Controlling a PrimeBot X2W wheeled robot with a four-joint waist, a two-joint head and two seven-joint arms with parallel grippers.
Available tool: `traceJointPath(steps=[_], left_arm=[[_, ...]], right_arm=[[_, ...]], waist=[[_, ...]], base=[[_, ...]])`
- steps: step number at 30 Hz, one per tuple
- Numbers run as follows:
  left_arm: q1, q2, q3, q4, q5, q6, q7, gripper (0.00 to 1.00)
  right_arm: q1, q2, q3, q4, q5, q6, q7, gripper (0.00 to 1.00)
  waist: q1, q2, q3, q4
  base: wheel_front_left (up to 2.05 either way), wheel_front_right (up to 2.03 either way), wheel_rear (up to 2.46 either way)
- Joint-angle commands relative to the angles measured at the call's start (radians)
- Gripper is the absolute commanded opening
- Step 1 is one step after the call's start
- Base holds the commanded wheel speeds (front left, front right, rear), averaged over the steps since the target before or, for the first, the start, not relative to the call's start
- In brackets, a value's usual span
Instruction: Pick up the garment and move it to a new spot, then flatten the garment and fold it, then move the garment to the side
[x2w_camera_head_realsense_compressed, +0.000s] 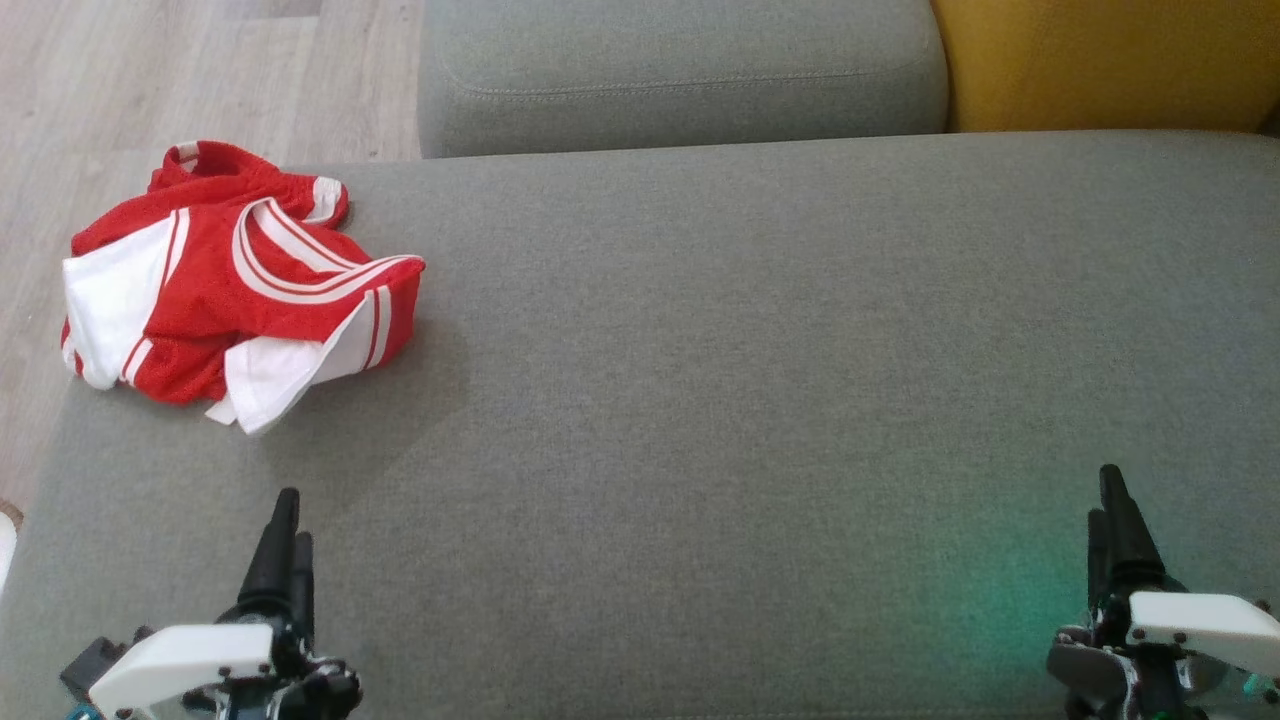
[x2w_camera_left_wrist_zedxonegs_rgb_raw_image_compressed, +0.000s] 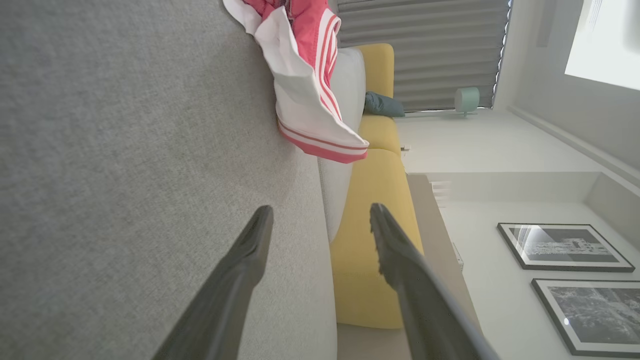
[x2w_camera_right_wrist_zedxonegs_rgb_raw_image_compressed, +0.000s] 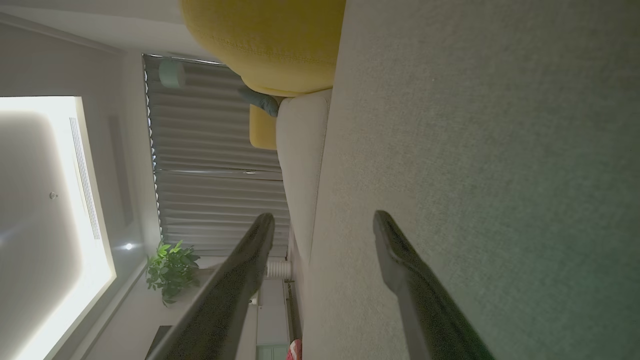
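"Looking from the head, where's the crumpled red mesh jersey with white panels (x2w_camera_head_realsense_compressed: 230, 280)?"
"Far-left edge of the grey fabric sofa seat (x2w_camera_head_realsense_compressed: 720, 400), well beyond the left gripper (x2w_camera_head_realsense_compressed: 293, 520)."
"Left wrist?"
"Fingers (x2w_camera_left_wrist_zedxonegs_rgb_raw_image_compressed: 247, 265) wide, empty (jersey ahead)."
"Right wrist?"
"Right gripper (x2w_camera_right_wrist_zedxonegs_rgb_raw_image_compressed: 324, 216) likewise spread, holding nothing."

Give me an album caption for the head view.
Crumpled bright red-and-white mesh jersey on a grey fabric cushion, left tool and right tool open, empty.
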Motion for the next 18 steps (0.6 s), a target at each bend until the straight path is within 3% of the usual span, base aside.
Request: traceJointPath(steps=[1, 18], left_arm=[[-0.040, 0.010, -0.002, -0.046, 0.032, 0.007, -0.011, 1.00], [-0.036, 0.013, -0.044, -0.116, 0.313, 0.042, -0.061, 1.00]], right_arm=[[-0.039, -0.003, 0.012, -0.046, -0.031, 0.001, -0.012, 1.00], [-0.038, -0.004, 0.069, -0.119, -0.301, 0.003, -0.062, 1.00]], waist=[[0.0000, 0.0000, -0.001, 0.000], [0.0000, 0.0000, -0.010, 0.000]], base=[[0.00, 0.00, 0.00], [0.00, 0.00, 0.00]])
